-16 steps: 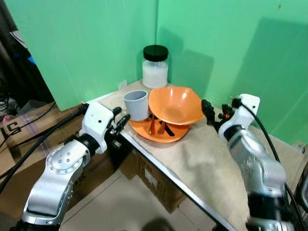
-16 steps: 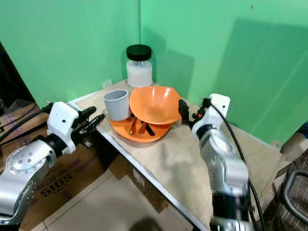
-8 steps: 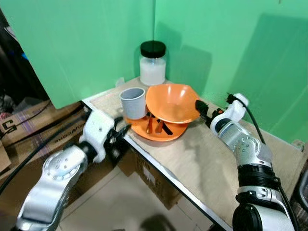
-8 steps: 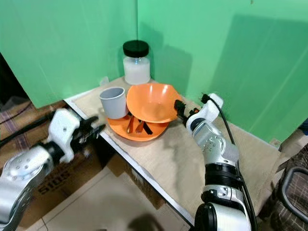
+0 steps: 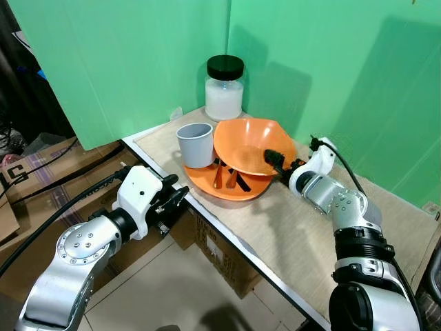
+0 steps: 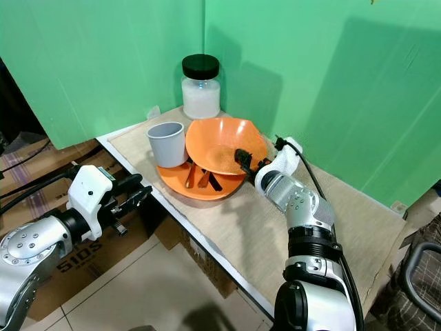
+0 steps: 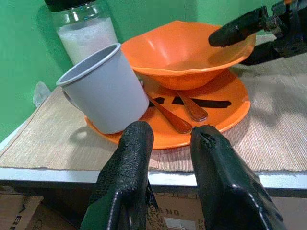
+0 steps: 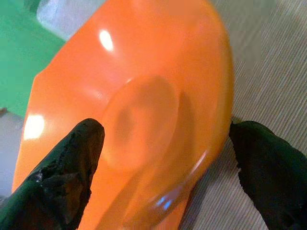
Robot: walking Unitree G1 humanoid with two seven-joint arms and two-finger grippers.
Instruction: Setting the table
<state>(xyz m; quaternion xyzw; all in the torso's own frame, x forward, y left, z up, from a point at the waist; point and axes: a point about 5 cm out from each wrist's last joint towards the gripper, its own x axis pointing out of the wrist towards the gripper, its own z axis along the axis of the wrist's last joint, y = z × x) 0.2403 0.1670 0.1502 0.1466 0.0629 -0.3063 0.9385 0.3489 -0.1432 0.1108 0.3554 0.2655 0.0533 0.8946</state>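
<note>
An orange bowl (image 5: 251, 145) rests tilted on an orange plate (image 5: 227, 187) at the table's far corner. Two brown spoons (image 7: 184, 112) lie on the plate under it, and a grey cup (image 5: 195, 143) stands on the plate's left side. My right gripper (image 5: 275, 165) is open and straddles the bowl's right rim, with one finger (image 8: 72, 158) over the inside and the other outside. My left gripper (image 5: 176, 200) is open in front of the table's edge, holding nothing.
A glass jar (image 5: 224, 88) with a black lid and white contents stands behind the bowl against the green walls (image 5: 138, 62). The beige mat (image 5: 303, 234) runs free to the right. Cardboard boxes (image 5: 31, 169) and cables lie on the floor at left.
My right gripper has moved left from beside the bowl until its fingers straddle the rim. My left gripper has sunk a little in front of the table's edge. The camera has shifted slightly.
</note>
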